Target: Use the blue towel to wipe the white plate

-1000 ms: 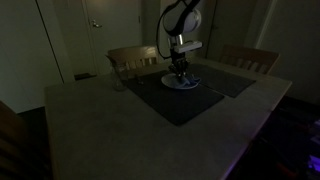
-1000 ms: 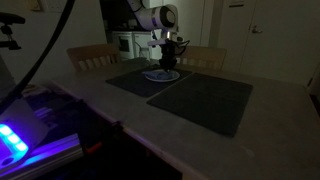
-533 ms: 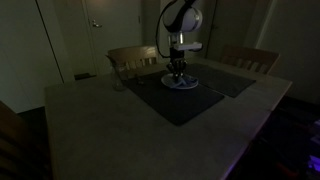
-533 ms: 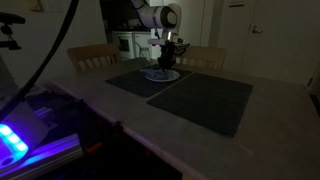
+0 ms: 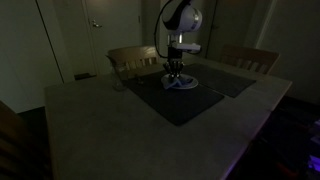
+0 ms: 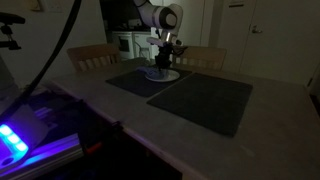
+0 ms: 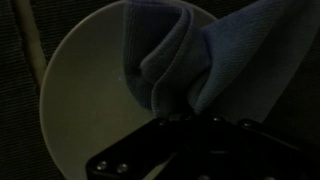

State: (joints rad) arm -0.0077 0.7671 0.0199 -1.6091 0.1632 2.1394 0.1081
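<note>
Lighting is poor throughout. In an exterior view the nearest item is the bare grey worktop (image 5: 90,125), and on it lies a dark placemat (image 5: 175,108) with a second placemat (image 5: 235,82) beside it, farther back. The white plate (image 5: 184,86) rests flat on the nearer placemat, toward its far end. The wrist view shows the blue towel (image 7: 215,55) bunched on the plate's (image 7: 85,110) upper right part, spreading past the rim at the right. Its folds gather into a ridge that runs into the pincer (image 7: 188,114). The pincer (image 5: 176,73) stands upright directly over the plate, clenched on the towel, which is pressed against the plate surface. Above it rises the pale arm (image 5: 180,20). Behind the worktop stand two wooden chairs (image 5: 132,60) (image 5: 250,60), and beyond them a closed door (image 5: 100,30).
</note>
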